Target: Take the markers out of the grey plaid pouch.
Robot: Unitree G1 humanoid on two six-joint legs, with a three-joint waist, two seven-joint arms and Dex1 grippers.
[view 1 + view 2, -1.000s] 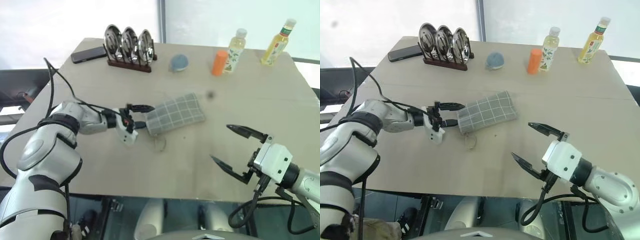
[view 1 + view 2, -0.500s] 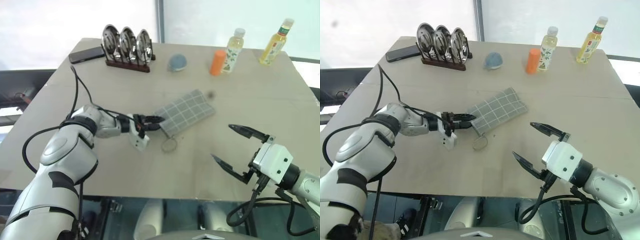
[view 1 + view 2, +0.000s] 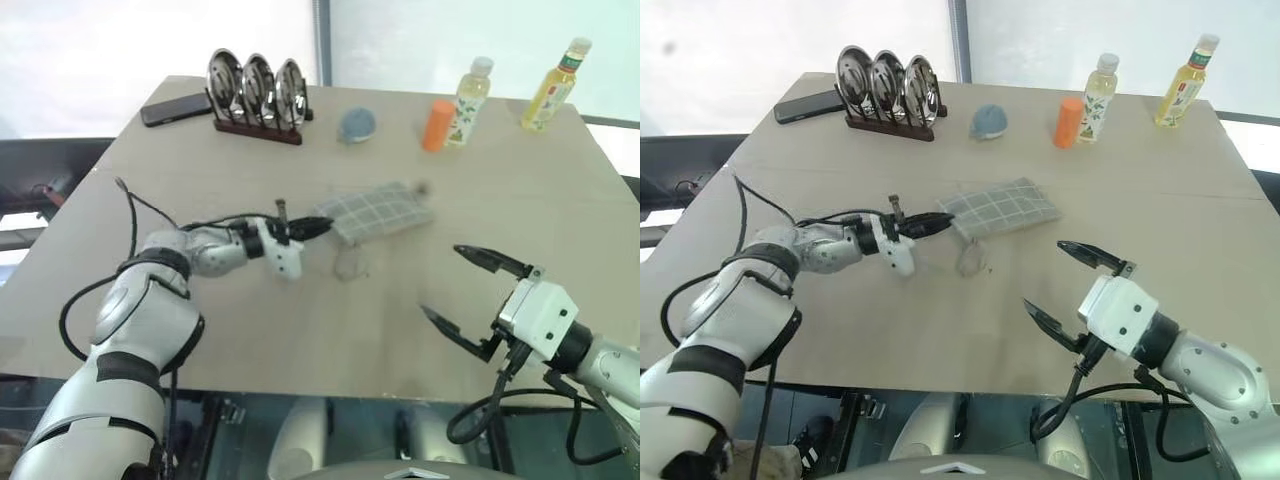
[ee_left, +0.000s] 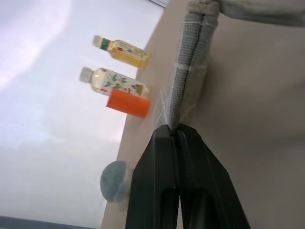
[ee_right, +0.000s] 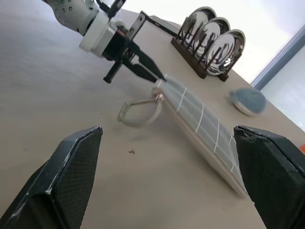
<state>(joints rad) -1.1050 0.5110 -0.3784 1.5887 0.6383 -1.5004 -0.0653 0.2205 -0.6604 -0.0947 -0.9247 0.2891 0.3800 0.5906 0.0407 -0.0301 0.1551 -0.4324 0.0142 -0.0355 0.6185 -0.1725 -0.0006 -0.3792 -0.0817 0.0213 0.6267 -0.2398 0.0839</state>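
**Left gripper pinching the pouch's corner; right gripper standing spread**

The left gripper (image 3: 940, 222) is pinching the near-left corner of the grey plaid pouch (image 3: 1002, 208), its two black fingers (image 4: 157, 191) pressed together on the fabric edge, as the left wrist view is showing. The pouch is lying near the middle of the table (image 3: 1160, 210), tilted up at the pinched end; the right wrist view is showing that corner raised off the surface while the far end is resting on it. A thin ring-shaped pull loop (image 5: 139, 110) is hanging from the pinched corner and lying on the table just beside the pouch. The pouch is looking flat and closed; whether the markers are inside cannot be told.

The right gripper (image 3: 1070, 282) is hovering over the near-right part of the table, well apart from the pouch, its fingers (image 5: 64, 176) spread wide and holding nothing.

Along the far edge of the table: a rack of three metal dishes (image 3: 890, 88) with a black phone (image 3: 808, 104) beside it at the left, a blue-grey round lump (image 3: 989, 121) near the middle, then an orange cylinder (image 3: 1068, 122) just beside a labelled bottle (image 3: 1097, 98), and a second bottle of yellow liquid (image 3: 1180, 94) further right.
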